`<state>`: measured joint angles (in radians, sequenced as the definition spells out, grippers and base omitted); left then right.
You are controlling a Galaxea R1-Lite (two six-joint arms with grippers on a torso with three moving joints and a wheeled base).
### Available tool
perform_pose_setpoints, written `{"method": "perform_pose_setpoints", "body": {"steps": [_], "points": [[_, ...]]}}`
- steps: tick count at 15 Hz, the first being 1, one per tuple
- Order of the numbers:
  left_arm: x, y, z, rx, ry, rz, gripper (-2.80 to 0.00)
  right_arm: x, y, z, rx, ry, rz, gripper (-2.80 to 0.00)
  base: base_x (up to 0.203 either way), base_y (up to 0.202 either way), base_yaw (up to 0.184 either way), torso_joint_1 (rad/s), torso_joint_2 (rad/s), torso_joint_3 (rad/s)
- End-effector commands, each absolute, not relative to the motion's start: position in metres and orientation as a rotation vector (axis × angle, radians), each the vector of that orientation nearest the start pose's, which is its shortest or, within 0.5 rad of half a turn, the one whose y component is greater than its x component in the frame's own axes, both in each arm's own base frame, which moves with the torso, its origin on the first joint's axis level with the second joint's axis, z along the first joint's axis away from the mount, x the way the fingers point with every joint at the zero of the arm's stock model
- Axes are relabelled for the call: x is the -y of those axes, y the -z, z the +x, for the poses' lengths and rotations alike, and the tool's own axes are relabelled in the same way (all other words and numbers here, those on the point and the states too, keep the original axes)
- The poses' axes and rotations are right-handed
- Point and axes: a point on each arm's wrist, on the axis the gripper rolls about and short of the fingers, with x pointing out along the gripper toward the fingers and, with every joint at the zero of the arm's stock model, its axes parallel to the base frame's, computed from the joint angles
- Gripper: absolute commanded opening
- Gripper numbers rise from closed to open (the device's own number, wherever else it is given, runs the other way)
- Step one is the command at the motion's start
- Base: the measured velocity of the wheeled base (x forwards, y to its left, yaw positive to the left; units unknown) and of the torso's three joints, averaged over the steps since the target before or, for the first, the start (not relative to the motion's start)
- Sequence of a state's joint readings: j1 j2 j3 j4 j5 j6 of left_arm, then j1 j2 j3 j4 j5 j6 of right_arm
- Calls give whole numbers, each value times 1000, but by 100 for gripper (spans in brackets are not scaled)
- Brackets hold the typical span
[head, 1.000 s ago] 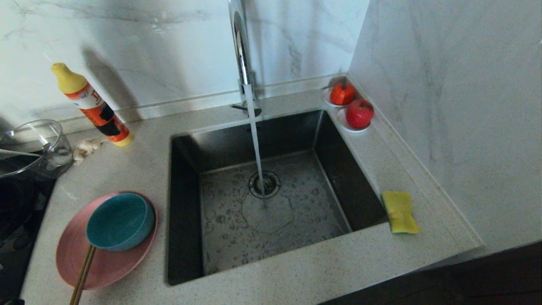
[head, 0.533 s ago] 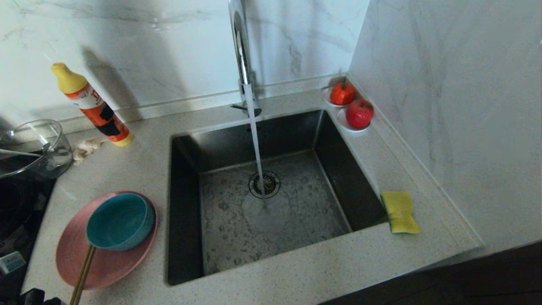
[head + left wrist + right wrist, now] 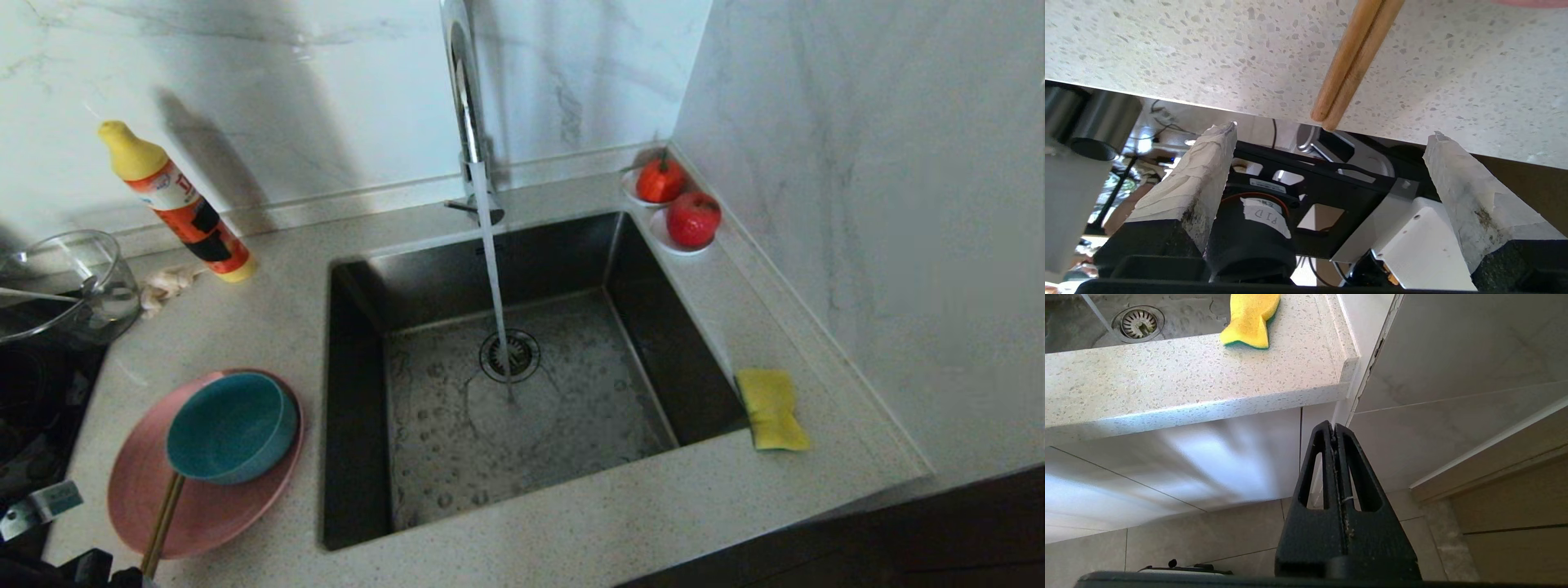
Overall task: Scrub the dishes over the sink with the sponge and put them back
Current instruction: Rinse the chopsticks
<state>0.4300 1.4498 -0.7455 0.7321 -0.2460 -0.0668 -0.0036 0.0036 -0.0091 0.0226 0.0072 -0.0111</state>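
Nothing looks scrubbed yet: the left gripper (image 3: 1331, 134), jaws spread wide, sits just off the worktop's (image 3: 571, 531) front-left edge facing the chopsticks (image 3: 1355, 61), while the right gripper (image 3: 1334, 430), jaws pressed together, hangs below the front-right edge. The chopsticks and blue bowl (image 3: 233, 426) rest on the pink plate (image 3: 204, 514). The sponge (image 3: 771, 408) lies by the sink's (image 3: 359, 408) right rim, water running into the dish-free basin.

Teal bowl (image 3: 232, 426) on pink plate (image 3: 139, 482)

Dim head view, bottle (image 3: 176, 204) shadow on the wall, darkened corners, bright speckled counter (image 3: 1208, 53) in both wrist views
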Motion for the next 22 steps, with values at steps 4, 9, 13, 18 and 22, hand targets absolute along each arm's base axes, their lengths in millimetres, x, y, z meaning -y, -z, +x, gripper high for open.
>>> {"method": "perform_pose_setpoints", "body": {"steps": [4, 9, 13, 18, 22], "points": [[-67, -133, 159, -1375, -223, -527, 0, 0, -76, -23, -15, -3, -12, -280, 0, 0, 0, 0, 0, 0], [-68, -128, 171, -1409, -207, -521, 0, 0, -76, -23, -17, -5, -12, -280, 0, 0, 0, 0, 0, 0], [-63, -133, 186, -1384, -201, -526, 0, 0, -76, -23, -17, -5, -11, -280, 0, 0, 0, 0, 0, 0], [-65, -146, 204, -1265, -259, -591, 0, 0, -76, -23, -16, -5, -12, -280, 0, 0, 0, 0, 0, 0], [-66, -148, 207, -1241, -259, -588, 0, 0, -76, -23, -15, -3, -11, -280, 0, 0, 0, 0, 0, 0]]}}
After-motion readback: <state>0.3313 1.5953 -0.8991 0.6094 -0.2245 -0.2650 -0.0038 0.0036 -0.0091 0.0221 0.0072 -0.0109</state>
